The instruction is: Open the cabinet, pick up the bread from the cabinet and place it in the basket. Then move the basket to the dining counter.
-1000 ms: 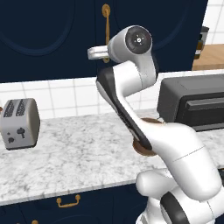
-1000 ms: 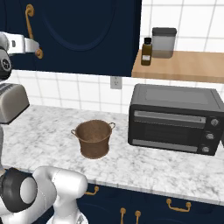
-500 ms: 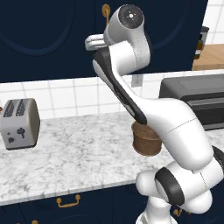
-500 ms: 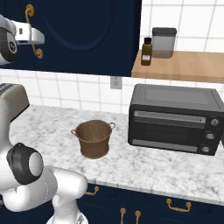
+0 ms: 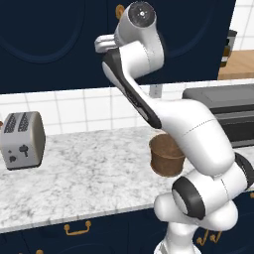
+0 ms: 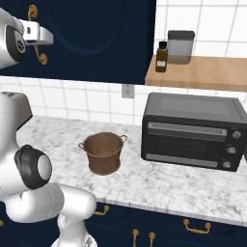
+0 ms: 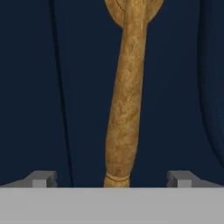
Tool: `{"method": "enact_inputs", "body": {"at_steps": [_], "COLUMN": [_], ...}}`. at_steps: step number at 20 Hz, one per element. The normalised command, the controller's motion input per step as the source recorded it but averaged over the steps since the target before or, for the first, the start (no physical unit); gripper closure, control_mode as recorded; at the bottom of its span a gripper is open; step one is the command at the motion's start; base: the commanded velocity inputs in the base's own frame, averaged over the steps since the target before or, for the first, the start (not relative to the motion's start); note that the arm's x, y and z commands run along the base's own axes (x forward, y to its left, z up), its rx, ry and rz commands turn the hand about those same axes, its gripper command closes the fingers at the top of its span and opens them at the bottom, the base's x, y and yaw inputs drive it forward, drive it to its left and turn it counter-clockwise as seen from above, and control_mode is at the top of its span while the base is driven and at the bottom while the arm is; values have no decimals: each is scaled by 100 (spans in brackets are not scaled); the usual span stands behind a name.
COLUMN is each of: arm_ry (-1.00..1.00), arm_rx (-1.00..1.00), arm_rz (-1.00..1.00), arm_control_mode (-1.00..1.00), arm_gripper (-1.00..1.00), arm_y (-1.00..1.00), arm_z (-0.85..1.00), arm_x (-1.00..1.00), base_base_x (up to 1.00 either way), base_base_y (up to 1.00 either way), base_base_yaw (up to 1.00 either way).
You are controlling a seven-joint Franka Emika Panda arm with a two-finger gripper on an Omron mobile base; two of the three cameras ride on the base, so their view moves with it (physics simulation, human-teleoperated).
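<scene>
- Hand view faces the cabinet (image 7: 175, 87) door close up, and the long brass handle (image 7: 127, 100) runs down the middle of the picture.
- The gripper (image 7: 111, 179) has its jaws spread wide, one fingertip (image 7: 41, 178) on each side of the handle's lower end, neither touching it and nothing held.
- Left base view shows the arm raised high, its hand just before the closed navy doors near the handle's top mount (image 5: 119, 10).
- Right base view shows the hand at the upper left, beside the handle (image 6: 34, 29) on the shut cabinet (image 6: 96, 34).
- The basket (image 6: 102, 153) stands upright on the marble worktop (image 6: 183, 185), left of the black toaster oven (image 6: 193, 130) and apart from it; nothing shows inside it.
- A silver toaster (image 5: 21, 139) sits at the worktop's left end, well apart from the basket (image 5: 166, 155).
- A dark bottle (image 6: 162, 57) and a grey canister (image 6: 180, 47) stand on the wooden shelf (image 6: 212, 72) above the oven.
- I cannot see the bread behind the closed doors.
</scene>
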Motion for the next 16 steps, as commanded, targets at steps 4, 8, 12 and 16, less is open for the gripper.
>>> {"method": "enact_inputs", "body": {"at_steps": [4,8,12,16], "arm_ry": [-10,-25,-26,-4], "arm_rx": [0,0,0,0], "arm_rz": [0,0,0,-2], "arm_control_mode": [-100,-100,-100,-100], "arm_gripper": [-100,100,100,100], "arm_y": [8,12,4,-28], "arm_z": [-23,-44,-73,-67], "arm_x": [41,52,70,81], "base_base_x": [0,0,0,0], "base_base_y": [0,0,0,0], "base_base_yaw": [0,0,0,0]}}
